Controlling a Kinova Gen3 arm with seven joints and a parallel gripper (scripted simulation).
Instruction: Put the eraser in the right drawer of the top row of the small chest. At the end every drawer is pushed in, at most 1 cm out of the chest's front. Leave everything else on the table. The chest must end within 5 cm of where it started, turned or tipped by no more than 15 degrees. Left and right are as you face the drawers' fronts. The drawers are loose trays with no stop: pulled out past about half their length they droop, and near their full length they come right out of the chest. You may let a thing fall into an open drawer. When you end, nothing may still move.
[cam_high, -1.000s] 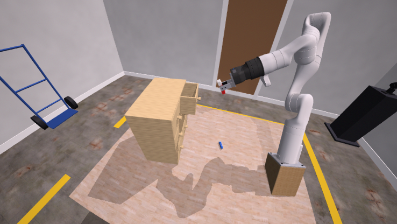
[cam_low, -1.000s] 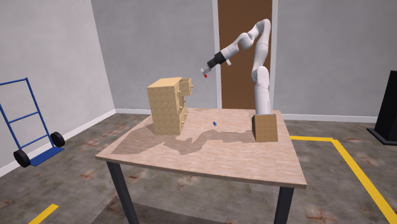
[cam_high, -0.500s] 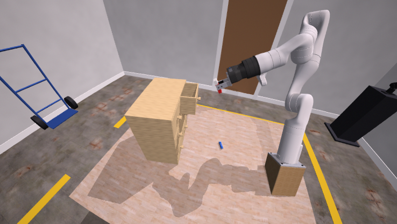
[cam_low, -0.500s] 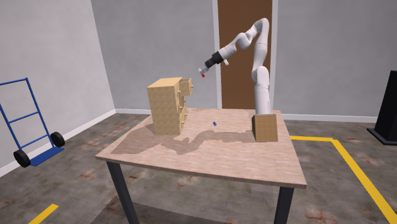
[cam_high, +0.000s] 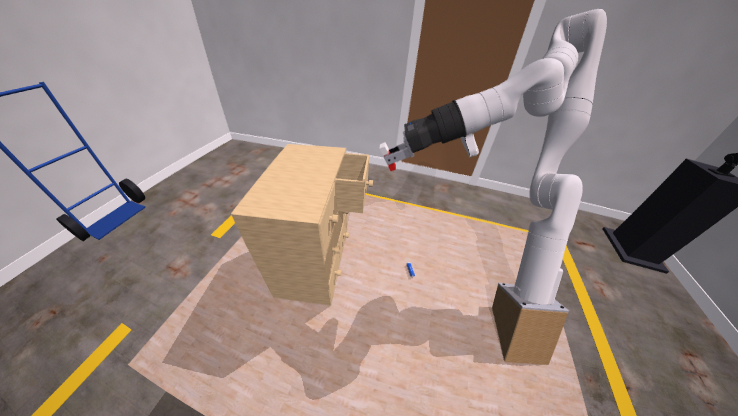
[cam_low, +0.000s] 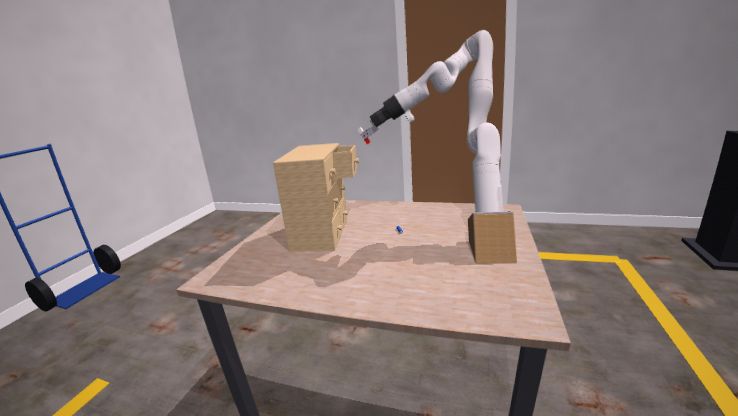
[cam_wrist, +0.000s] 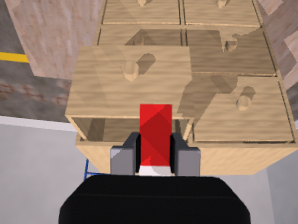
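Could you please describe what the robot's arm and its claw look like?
The arm is glossy white, built of rounded tubular segments with thin dark seams at the joints, rising from a wooden block base. A black ribbed wrist section leads to the small claw, grey-bodied with pale fingers. No loose cables or printed markings show.
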